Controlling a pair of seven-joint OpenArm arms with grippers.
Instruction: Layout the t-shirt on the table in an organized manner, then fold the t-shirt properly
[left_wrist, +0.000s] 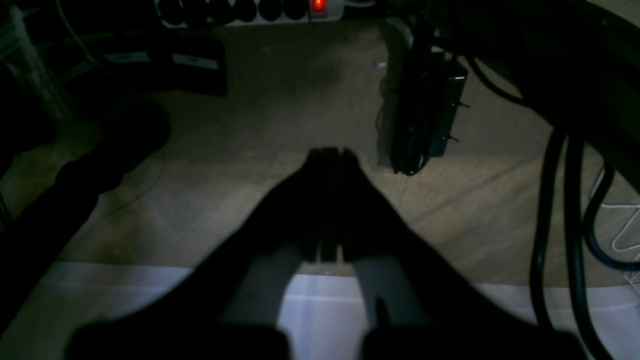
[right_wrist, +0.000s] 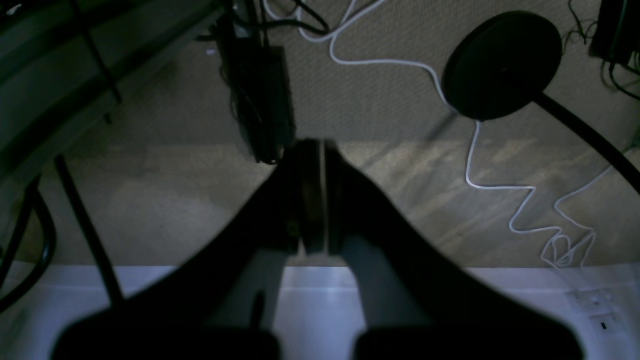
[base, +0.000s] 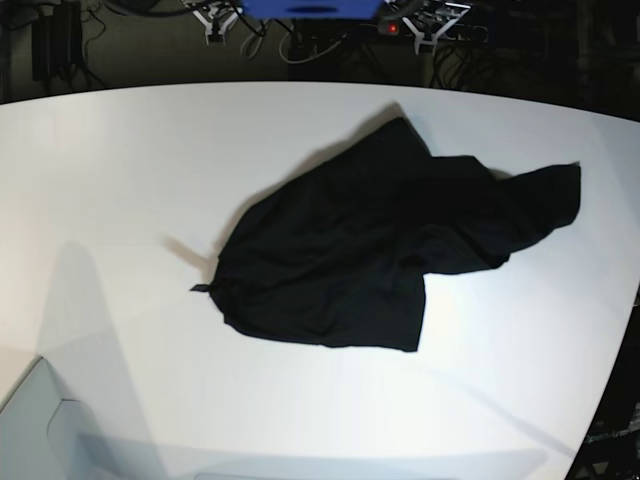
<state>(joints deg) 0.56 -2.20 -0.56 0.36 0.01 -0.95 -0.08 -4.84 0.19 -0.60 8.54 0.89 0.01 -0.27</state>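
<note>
The black t-shirt (base: 370, 240) lies crumpled and bunched on the white table (base: 120, 160), right of centre, with one part stretched toward the right edge. Both grippers show at the top edge of the base view. In the left wrist view my left gripper (left_wrist: 330, 152) is shut with nothing between its fingers, hanging over dim carpet floor. In the right wrist view my right gripper (right_wrist: 315, 145) is likewise shut and empty above the floor. The t-shirt appears in neither wrist view.
A power strip (left_wrist: 320, 6) with a red light and a black box (left_wrist: 425, 110) lie on the floor, with thick black cables (left_wrist: 555, 200) at right. A round black stand base (right_wrist: 502, 65) and a white cable (right_wrist: 470, 150) lie below the right gripper.
</note>
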